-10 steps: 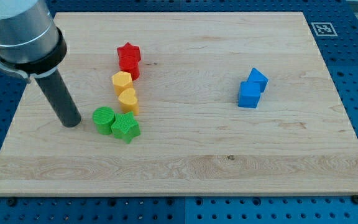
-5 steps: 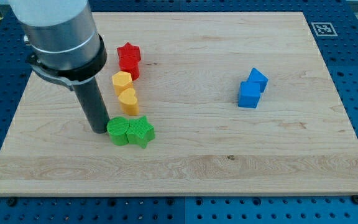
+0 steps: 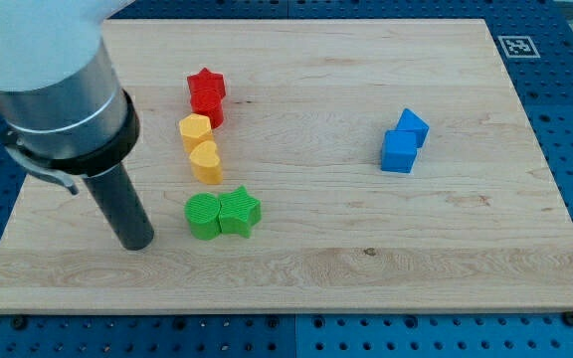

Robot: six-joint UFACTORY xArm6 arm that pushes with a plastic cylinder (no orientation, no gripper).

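My tip [image 3: 137,242] rests on the wooden board [image 3: 366,259] at the lower left. Nearest to it is the green cylinder [image 3: 203,216], a short gap to the tip's right, not touching. A green star [image 3: 239,211] presses against that cylinder's right side. Above the green pair stand a yellow heart [image 3: 206,160] and a yellow hexagon-like block [image 3: 194,130], one behind the other. At the top of that column sits a red star [image 3: 206,95].
Two blue blocks stand together at the right: a blue cube [image 3: 399,151] and a blue triangular block [image 3: 413,126] behind it. A black-and-white marker tag [image 3: 514,46] lies off the board's top right corner.
The tip swept right against the green cylinder, pushing both green blocks right and down, then drew back left and down, leaving a gap. The other blocks stayed put.
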